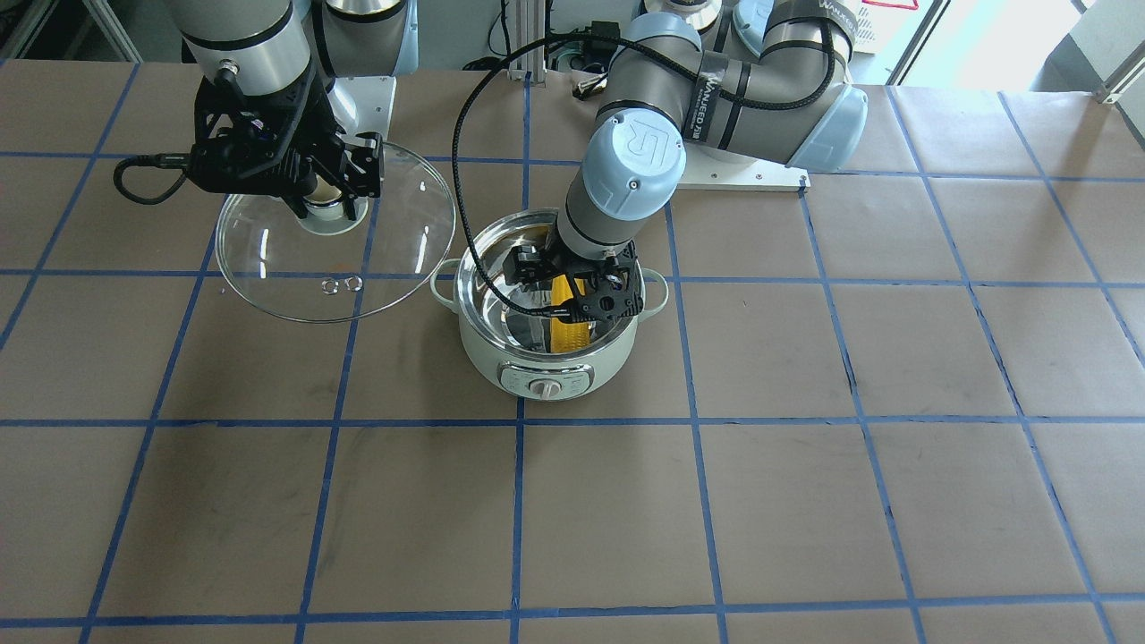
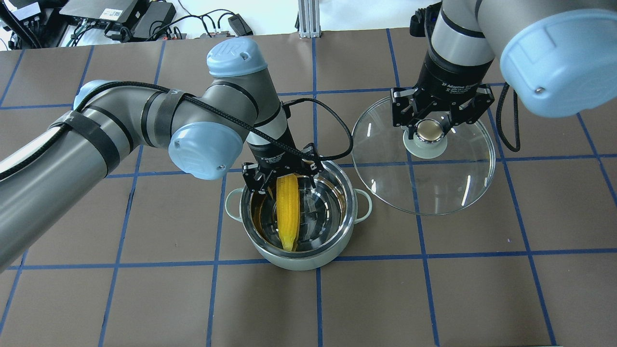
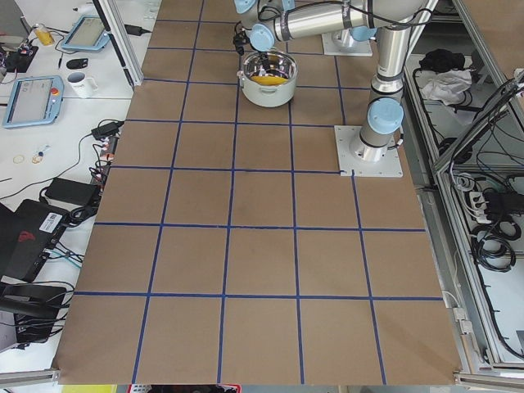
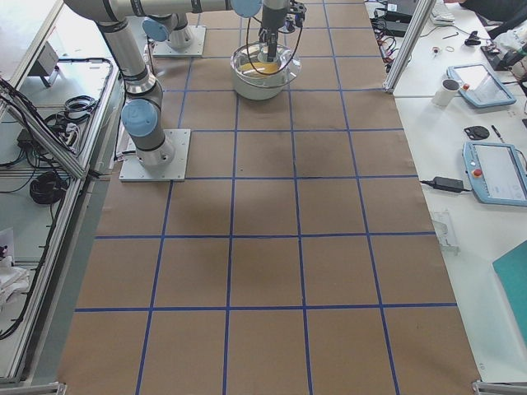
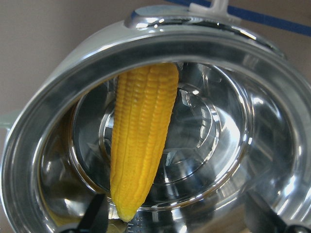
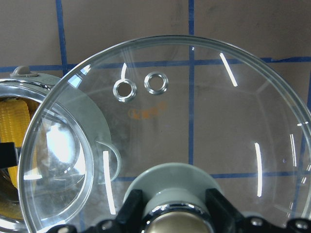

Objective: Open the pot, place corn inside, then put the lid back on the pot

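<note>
Inside pot (image 2: 308,260), corn (image 2: 288,212) slants, tip near wall; left tool (image 2: 284,183) spread, above the corn. Right tool (image 2: 430,127) pinches lid (image 2: 434,188) knob; lid edge just beside pot handle.

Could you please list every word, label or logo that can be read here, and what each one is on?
"UR" logo: pale blue round cap on the left arm.
"2F Adaptive Gripper": black body of the right gripper, which holds the clear glass dome lid.
"WANJEED", last letters unsure: black strap round the left arm.
Too small to read: the print on the control panel of the round mint-green pot.
</note>
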You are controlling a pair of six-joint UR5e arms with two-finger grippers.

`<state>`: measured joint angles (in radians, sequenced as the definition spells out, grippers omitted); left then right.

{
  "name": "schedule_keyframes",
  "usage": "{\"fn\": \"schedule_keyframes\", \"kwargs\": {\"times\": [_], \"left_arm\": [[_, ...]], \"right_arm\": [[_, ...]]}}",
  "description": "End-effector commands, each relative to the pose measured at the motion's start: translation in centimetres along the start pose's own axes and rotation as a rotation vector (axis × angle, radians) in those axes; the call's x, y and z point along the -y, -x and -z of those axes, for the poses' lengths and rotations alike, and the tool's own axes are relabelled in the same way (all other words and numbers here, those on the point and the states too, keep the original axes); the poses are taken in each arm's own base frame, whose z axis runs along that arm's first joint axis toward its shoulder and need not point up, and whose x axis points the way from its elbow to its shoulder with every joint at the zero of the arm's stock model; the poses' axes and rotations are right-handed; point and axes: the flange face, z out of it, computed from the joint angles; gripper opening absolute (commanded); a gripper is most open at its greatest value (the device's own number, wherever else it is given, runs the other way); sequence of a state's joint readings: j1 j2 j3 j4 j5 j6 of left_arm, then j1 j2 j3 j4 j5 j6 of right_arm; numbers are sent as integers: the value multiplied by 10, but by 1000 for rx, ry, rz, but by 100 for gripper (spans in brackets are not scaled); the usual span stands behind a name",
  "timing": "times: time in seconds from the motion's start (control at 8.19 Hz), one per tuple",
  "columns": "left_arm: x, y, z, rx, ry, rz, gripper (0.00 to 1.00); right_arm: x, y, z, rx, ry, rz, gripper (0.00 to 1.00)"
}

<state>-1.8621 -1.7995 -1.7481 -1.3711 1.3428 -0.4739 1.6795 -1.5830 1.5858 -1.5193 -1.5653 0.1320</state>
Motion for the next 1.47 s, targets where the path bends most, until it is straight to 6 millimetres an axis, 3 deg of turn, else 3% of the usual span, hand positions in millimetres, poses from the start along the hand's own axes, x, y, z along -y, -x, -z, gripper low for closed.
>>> {"fn": "schedule_keyframes", "kwargs": {"times": [0.0, 0.24, 0.37, 0.61, 0.73, 0.85, 0.98, 1.1, 1.34], "left_arm": [[-3, 4, 18, -11, -20, -36, 100], [-11, 18, 96, -36, -73, -146, 100], [-8, 38, 140, -31, -75, -234, 100], [35, 149, 254, -31, -142, -82, 100], [35, 197, 290, 19, -162, -19, 100], [21, 202, 310, 63, -206, -30, 100], [20, 204, 313, 74, -213, -31, 100], [30, 204, 312, 66, -232, -18, 100], [34, 192, 310, 73, -250, -45, 100]], "right_arm": [[-2, 8, -4, 5, 5, -1, 0], [-11, 62, -12, -2, -28, 14, 0], [-16, 90, -21, -4, -43, 26, 0], [-17, 108, -32, -29, -38, -4, 0], [-18, 123, -41, -26, -38, -15, 0], [-28, 156, -51, -17, -60, -18, 0], [-36, 192, -76, -27, -47, -23, 0], [-35, 209, -97, -39, -34, -26, 0], [-33, 211, -114, -48, -6, -52, 0]]}}
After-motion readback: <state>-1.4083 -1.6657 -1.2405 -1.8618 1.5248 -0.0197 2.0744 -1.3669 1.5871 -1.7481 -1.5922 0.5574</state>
